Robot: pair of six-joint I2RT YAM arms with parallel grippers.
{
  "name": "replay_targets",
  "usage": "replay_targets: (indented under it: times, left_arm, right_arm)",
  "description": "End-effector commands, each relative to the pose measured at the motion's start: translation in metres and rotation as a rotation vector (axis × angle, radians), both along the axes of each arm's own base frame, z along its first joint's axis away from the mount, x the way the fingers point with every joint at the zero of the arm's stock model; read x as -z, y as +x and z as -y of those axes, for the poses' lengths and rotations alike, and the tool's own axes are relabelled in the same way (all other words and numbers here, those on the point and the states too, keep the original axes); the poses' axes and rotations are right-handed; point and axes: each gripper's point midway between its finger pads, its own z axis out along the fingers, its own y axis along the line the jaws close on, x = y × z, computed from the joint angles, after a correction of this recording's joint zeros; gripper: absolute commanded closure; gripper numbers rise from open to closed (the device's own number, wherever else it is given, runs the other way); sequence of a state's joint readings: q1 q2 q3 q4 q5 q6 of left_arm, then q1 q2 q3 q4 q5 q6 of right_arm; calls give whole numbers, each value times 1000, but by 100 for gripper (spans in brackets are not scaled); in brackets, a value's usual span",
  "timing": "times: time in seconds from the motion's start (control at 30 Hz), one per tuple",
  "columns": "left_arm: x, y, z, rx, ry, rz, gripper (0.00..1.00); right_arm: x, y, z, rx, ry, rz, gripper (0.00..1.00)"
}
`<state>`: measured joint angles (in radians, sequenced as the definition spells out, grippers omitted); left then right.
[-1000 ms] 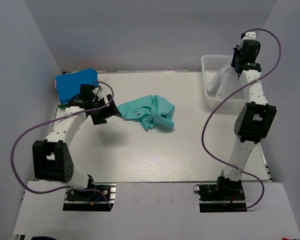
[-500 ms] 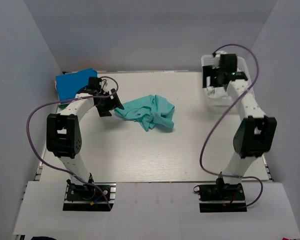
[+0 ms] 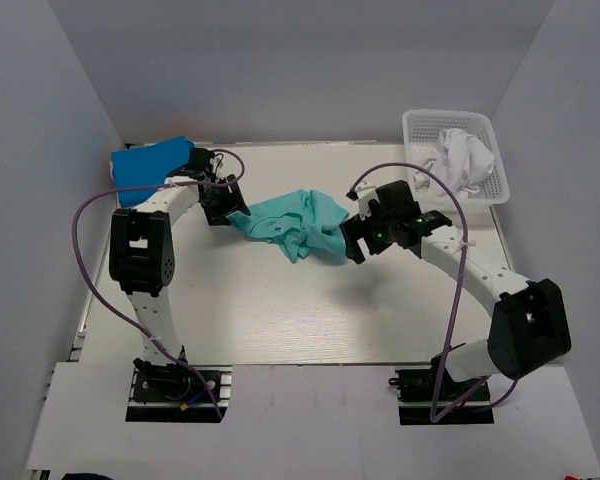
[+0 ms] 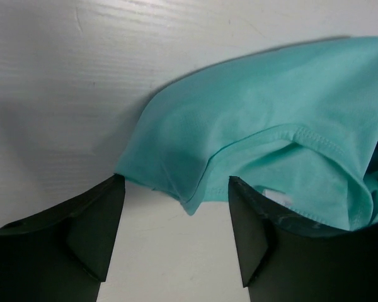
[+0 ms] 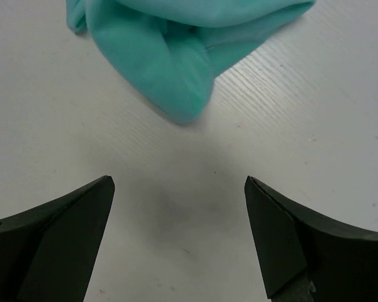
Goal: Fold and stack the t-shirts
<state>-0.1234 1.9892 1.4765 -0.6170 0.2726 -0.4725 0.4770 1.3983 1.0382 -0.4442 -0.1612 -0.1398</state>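
Only the blue t-shirt, upper left, lies folded; the teal t-shirt at centre and the white t-shirt in the basket, upper right, are unfolded. The left gripper and right gripper gape wide.

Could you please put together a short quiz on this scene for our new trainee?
1. True or false: the white shirt lies in the basket.
2. Fill in: the blue shirt lies at the table's far ____ corner.
3. Which shirt lies between the left end effector and the right end effector?
A. teal shirt
B. blue shirt
C. white shirt
Key: 1 true; 2 left; 3 A.
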Motion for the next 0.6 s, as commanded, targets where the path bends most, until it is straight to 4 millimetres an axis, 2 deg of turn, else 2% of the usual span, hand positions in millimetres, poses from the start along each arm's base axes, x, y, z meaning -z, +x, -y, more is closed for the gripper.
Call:
replay_targets:
  times: [0.0, 0.03, 0.1, 0.13, 0.17, 0.2, 0.23, 0.3, 0.33, 0.37, 0.4, 0.43, 0.47, 0.5, 0.57]
  left_arm:
    - [2, 11, 2, -1, 21, 4, 30]
    - [1, 16, 1, -6, 29, 12, 33]
    - [12, 12, 2, -3, 46, -19, 43]
    - [9, 15, 1, -7, 53, -9, 52]
    - [15, 14, 1, -7, 55, -23, 58]
    - [15, 15, 1, -7, 56, -30, 63]
    - [19, 19, 0, -12, 68, -36, 75]
    - [17, 20, -3, -9, 85, -45, 94]
    - [16, 25, -4, -16, 97, -38, 100]
    - [16, 26, -4, -16, 97, -38, 100]
    - [12, 29, -4, -17, 96, -28, 100]
    - [2, 33, -3, -18, 91, 4, 100]
    - [-2, 32, -3, -19, 89, 16, 100]
    - [-18, 34, -3, -20, 84, 52, 100]
    - [-40, 39, -5, -29, 85, 111, 100]
  right_arm:
    - [-10, 12, -26, -78, 51, 85, 10]
    - [-5, 7, -36, -105, 54, 74, 10]
    - [-5, 15, -48, -115, 77, 103, 10]
    - [-4, 14, -55, -129, 86, 103, 10]
    - [5, 17, -61, -133, 85, 84, 10]
    - [3, 22, -70, -147, 104, 110, 10]
    - [6, 22, -74, -151, 107, 97, 10]
    - [19, 31, -83, -150, 98, 74, 15]
    - [20, 33, -88, -148, 103, 71, 23]
    - [15, 40, -96, -146, 116, 70, 28]
    - [20, 43, -97, -133, 111, 60, 37]
    - [20, 44, -97, -123, 111, 44, 75]
    - [5, 55, -101, -104, 122, 78, 95]
    - [-10, 57, -101, -42, 156, 78, 100]
    - [-34, 63, -96, 9, 176, 113, 100]
